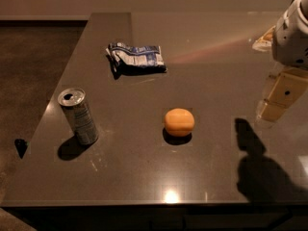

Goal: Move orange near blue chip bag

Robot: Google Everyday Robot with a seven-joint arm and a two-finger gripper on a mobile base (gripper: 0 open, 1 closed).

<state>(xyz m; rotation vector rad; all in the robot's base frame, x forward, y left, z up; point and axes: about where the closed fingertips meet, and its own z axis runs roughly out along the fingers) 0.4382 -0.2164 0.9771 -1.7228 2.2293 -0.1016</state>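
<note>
The orange (179,121) sits on the dark table (216,57), near its middle and a little toward the front. The blue chip bag (136,57) lies flat and wrinkled further back and to the left, well apart from the orange. My gripper (275,101) hangs above the table at the right edge of the view, to the right of the orange and apart from it, below the white arm (292,32). It holds nothing that I can see.
A silver drink can (79,115) stands upright near the table's left front edge. The table's left edge drops to a dark floor (33,66). One finger of my gripper shows at the back right, partly behind the arm. The arm's shadow (262,170) falls at front right.
</note>
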